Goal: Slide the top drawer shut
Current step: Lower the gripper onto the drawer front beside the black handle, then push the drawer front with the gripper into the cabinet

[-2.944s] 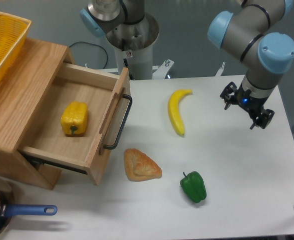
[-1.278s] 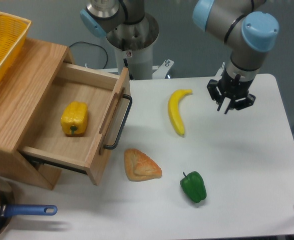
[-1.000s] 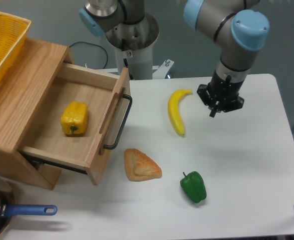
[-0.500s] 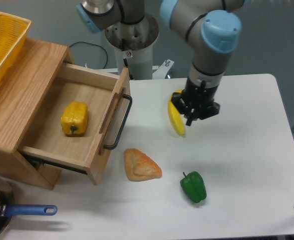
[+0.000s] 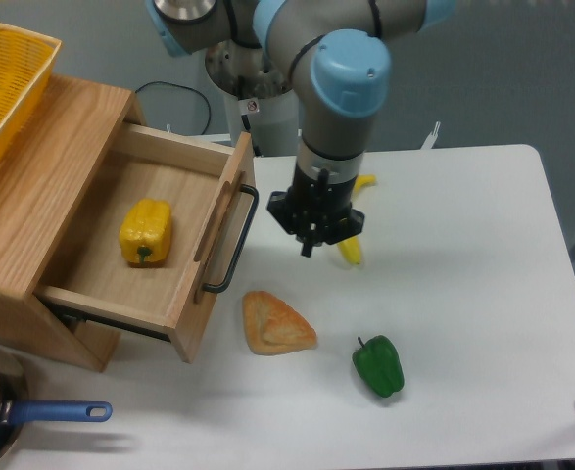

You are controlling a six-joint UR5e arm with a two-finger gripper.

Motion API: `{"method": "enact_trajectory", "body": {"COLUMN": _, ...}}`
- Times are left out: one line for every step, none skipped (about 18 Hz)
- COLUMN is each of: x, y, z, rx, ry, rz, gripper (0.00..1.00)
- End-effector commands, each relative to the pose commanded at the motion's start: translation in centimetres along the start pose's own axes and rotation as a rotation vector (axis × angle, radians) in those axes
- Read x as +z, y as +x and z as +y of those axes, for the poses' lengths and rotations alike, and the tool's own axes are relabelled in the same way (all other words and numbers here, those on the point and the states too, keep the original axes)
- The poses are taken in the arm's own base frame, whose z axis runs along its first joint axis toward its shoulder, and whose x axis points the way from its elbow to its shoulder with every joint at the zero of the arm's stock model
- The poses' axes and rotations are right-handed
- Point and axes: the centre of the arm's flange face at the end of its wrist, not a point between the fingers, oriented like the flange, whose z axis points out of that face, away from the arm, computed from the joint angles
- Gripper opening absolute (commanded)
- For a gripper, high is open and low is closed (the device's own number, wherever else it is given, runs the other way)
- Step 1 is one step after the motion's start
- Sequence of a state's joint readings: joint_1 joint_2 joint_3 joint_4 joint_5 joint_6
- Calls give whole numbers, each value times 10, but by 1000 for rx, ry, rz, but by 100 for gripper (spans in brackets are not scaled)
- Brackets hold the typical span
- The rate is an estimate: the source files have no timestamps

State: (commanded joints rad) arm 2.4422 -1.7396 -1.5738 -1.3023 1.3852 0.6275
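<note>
The top drawer (image 5: 184, 186) stands pulled out of the wooden cabinet (image 5: 42, 166) at the left. Its plank front faces the table's middle and carries a black bar handle (image 5: 236, 243). A yellow bell pepper (image 5: 145, 232) lies inside the drawer. My gripper (image 5: 308, 249) points down over the table, a short way right of the handle and not touching it. Its fingers come together to one tip, so it looks shut with nothing held.
A banana (image 5: 351, 252) lies mostly hidden behind the gripper. A bread piece (image 5: 277, 323) and a green bell pepper (image 5: 378, 365) lie nearer the front. A yellow basket (image 5: 3, 78) sits on the cabinet, and a blue-handled pan (image 5: 57, 412) is at the front left.
The arm has swept left across the table, from the far right side, past the banana, to just right of the drawer handle. The drawer and the other objects have not moved.
</note>
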Motion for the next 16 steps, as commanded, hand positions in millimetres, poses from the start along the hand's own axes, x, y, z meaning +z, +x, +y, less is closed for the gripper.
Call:
{"method": "enact_trajectory", "body": {"x": 0, "y": 5, "z": -1, "rx": -9, "ry": 3, "rz": 6, "gripper": 7}}
{"method": "enact_trajectory", "body": {"x": -2, "y": 12, "z": -1, "rx": -10, "ry": 9, "rz": 10, "gripper": 7}}
{"method": "enact_trajectory", "body": {"x": -3, "y": 18, "z": -2, "rx": -8, "ry": 12, "rz": 12, "gripper": 7}}
{"method": "enact_trajectory", "body": {"x": -3, "y": 24, "z": -3, "rx": -10, "ry": 11, "rz": 13, "gripper": 7}}
{"method": "enact_trajectory", "body": {"x": -3, "y": 30, "z": -3, "rx": -10, "ry": 12, "rz": 16, "gripper": 7}}
{"method": "enact_trajectory", "body": {"x": -4, "y": 35, "z": -4, "rx": -10, "ry": 13, "rz": 18, "gripper": 7}}
{"method": "enact_trajectory", "body": {"x": -2, "y": 40, "z": -5, "rx": -9, "ry": 11, "rz": 20, "gripper": 7}}
{"method": "enact_trajectory", "body": {"x": 0, "y": 46, "z": -7, "rx": -6, "ry": 8, "rz": 22, "gripper": 7}}
{"method": "enact_trajectory", "body": {"x": 0, "y": 49, "z": -8, "rx": -8, "ry": 7, "rz": 23, "gripper": 7}}
{"method": "enact_trajectory", "body": {"x": 1, "y": 54, "z": -9, "rx": -5, "ry": 7, "rz": 26, "gripper": 7}}
{"method": "enact_trajectory", "body": {"x": 1, "y": 55, "z": -10, "rx": -8, "ry": 6, "rz": 27, "gripper": 7}}
{"method": "enact_trajectory", "body": {"x": 2, "y": 59, "z": -11, "rx": -2, "ry": 5, "rz": 28, "gripper": 7}}
{"method": "enact_trajectory", "body": {"x": 2, "y": 67, "z": -12, "rx": 8, "ry": 4, "rz": 30, "gripper": 7}}
{"method": "enact_trajectory", "body": {"x": 4, "y": 70, "z": -12, "rx": 7, "ry": 1, "rz": 33, "gripper": 7}}
{"method": "enact_trajectory", "body": {"x": 6, "y": 71, "z": -12, "rx": 1, "ry": -2, "rz": 35, "gripper": 7}}
{"method": "enact_trajectory", "body": {"x": 6, "y": 76, "z": -13, "rx": 5, "ry": -3, "rz": 34, "gripper": 7}}
